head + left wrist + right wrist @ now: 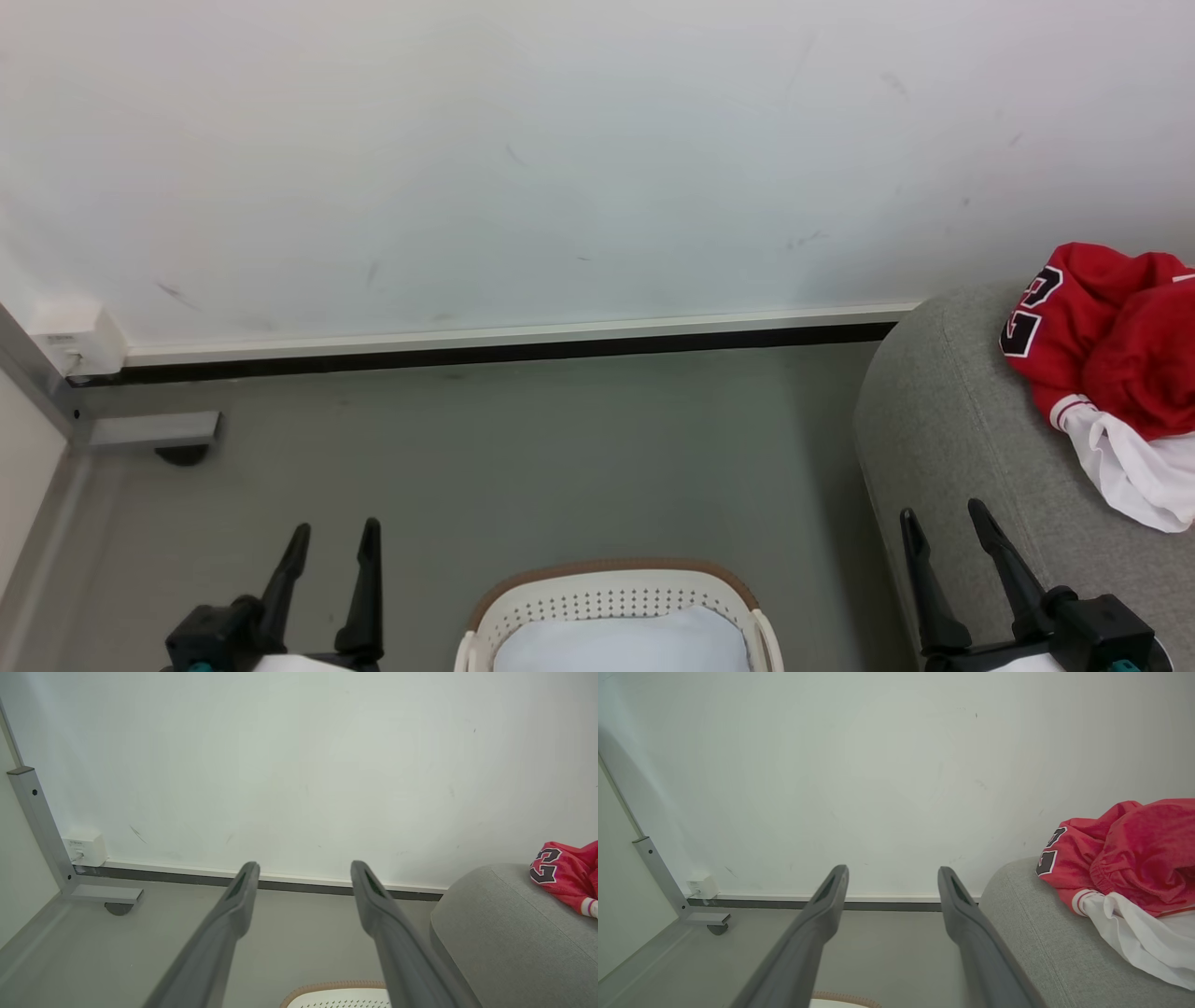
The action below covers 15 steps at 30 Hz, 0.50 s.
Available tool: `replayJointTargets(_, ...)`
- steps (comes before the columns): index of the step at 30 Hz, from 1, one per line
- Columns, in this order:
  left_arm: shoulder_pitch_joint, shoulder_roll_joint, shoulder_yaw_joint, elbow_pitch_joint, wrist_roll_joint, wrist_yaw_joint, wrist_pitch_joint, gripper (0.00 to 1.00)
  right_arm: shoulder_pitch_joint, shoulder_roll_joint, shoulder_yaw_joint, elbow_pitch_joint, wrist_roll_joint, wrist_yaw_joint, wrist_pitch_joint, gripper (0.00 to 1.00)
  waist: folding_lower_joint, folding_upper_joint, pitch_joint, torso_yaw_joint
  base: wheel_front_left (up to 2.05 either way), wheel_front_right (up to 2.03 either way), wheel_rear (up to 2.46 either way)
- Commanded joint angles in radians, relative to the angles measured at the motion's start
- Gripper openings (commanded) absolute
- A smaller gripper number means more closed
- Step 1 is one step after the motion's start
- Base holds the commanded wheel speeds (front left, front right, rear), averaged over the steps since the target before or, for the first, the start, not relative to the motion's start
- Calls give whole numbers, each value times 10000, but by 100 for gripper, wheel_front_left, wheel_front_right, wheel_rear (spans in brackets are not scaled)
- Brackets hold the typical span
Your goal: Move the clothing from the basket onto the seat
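Clothing (1111, 345), a crumpled red sports jersey with a black-and-white 23, striped trim and a white fabric part, lies in the head view on the seat (952, 439), a large light grey fabric sofa with rounded edges, at the right; by my reading the move is done. The basket (607, 571), white perforated plastic with a tan-brown rim, stands on the grey floor (523, 448) at bottom centre, well apart from the jersey, with a plain pale white-blue cloth (624, 644) in it. The left gripper (336, 527) at lower left and the right gripper (941, 510) at lower right both have their dark fingers spread with nothing between them. In the left wrist view the left gripper (304, 865) points at the white wall (299, 765), jaws wide and empty, with the rim of the basket (336, 985) below and the clothing (567, 875) far right on the seat (509, 933). In the right wrist view the right gripper (893, 870) is likewise wide open and empty, apart from the clothing (1134, 854), whose white part trails over the seat (1031, 933). The jersey looks light, limp and somewhat slick. Should it need shifting, a pinch on a bunched red fold or the striped hem would likely hold better than the loose white tail.
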Motion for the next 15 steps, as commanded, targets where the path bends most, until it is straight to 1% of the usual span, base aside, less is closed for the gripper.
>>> replayJointTargets(1,-27,29,-3,11,0,7,-1,100,-119,-10,-5,41,73,-26,-41,100,0,-1,6,-7,0,0,0)
replayJointTargets(8,-49,84,-110,70,-78,6,-1,100,-117,17,-34,23,90,-26,-41,100,0,-1,24,0,0,0,0)
replayJointTargets(9,-48,107,-154,105,-115,6,-2,0,-110,23,-40,11,90,-26,-41,0,0,-1,21,10,0,0,0)
replayJointTargets(12,65,-44,-194,287,-139,0,25,0,126,37,3,198,74,0,41,0,2,-1,24,3,0,0,0)
replayJointTargets(15,-49,-42,-67,352,-707,0,251,0,124,35,-70,152,663,-1,166,0,2,-1,22,21,0,0,0)
